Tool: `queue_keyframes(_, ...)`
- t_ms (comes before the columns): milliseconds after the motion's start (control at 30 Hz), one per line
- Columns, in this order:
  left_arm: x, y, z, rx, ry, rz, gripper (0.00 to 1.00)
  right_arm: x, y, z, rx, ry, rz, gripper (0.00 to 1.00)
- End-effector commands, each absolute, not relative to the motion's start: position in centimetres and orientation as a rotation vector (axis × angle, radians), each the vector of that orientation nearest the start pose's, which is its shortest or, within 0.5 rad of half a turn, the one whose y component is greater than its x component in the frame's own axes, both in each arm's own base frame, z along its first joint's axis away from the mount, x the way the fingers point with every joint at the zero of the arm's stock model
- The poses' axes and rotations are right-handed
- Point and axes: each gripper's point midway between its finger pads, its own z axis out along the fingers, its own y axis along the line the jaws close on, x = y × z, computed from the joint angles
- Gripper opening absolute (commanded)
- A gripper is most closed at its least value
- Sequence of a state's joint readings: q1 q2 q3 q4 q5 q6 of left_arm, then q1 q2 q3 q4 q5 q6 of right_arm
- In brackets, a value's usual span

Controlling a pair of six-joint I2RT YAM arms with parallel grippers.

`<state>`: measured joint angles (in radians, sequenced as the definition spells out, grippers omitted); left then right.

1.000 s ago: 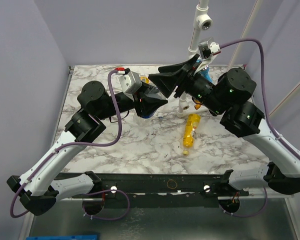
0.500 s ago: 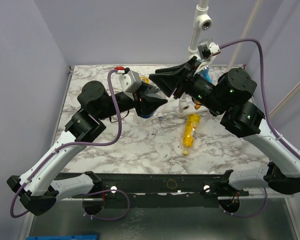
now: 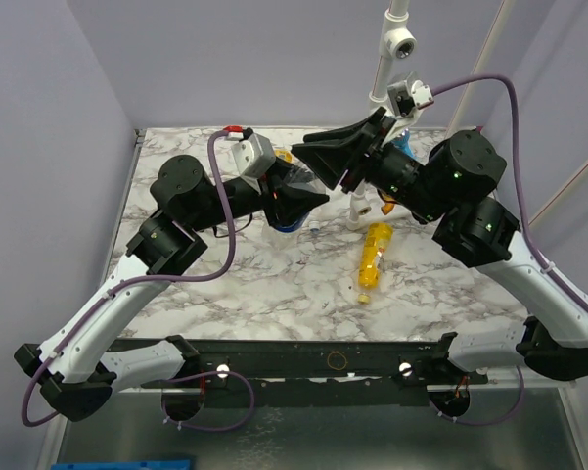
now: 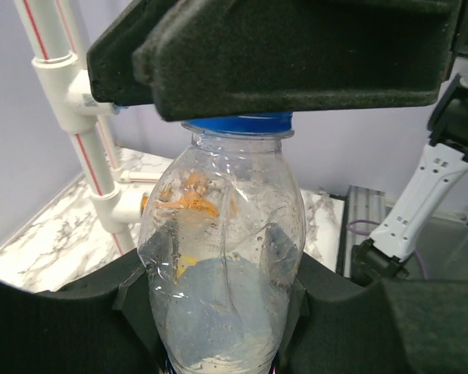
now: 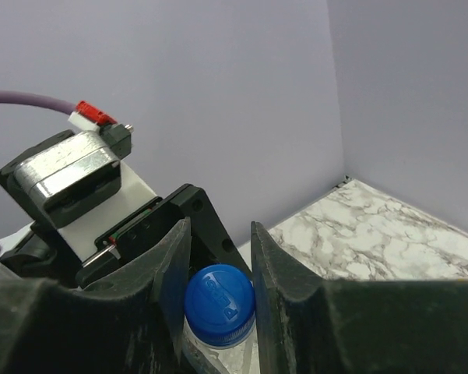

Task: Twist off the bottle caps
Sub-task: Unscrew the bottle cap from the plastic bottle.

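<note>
My left gripper [image 3: 301, 199] is shut on the body of a clear bottle [image 4: 222, 257] with a blue label, holding it upright above the table [image 3: 274, 279]. In the left wrist view its pads [image 4: 86, 312] press both sides of the bottle. My right gripper [image 3: 325, 162] comes from the right; its fingers [image 5: 276, 273] sit on either side of the blue cap [image 5: 219, 302] and touch it. The cap [image 4: 237, 125] also shows under the right fingers in the left wrist view. A yellow-orange bottle [image 3: 374, 257] lies on the table. A white pole [image 3: 359, 211] stands behind it.
A white camera pole [image 3: 389, 54] rises at the back right, and shows as white pipe [image 4: 70, 101] in the left wrist view. Something yellow [image 3: 284, 155] lies behind my left wrist at the back. Lilac walls close in the back and sides.
Almost nothing. The left arm has shifted very slightly; both grippers stay where they were on the bottle and the cap.
</note>
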<state>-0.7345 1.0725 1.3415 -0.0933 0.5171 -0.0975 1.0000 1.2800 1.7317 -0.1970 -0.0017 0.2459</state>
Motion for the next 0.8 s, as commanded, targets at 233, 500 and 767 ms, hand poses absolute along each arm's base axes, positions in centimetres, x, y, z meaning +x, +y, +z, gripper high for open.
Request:
queue_keyframes(233, 9.4, -29.7, 51.4, 1.19, 1.046, -1.531, 0.0, 5.8, 33.5, 57.7, -1.213, 0.829, 1.468, 0.01)
queue_keyframes(500, 7.3, -28.9, 53.4, 1.238, 1.025, -1.627, 0.0, 0.1, 30.8, 57.5, -1.516, 0.589, 1.636, 0.01)
queue_keyframes(767, 7.8, -29.0, 51.9, 1.249, 1.011, -1.563, 0.0, 3.7, 32.0, 59.0, -1.307, 0.738, 1.48, 0.18)
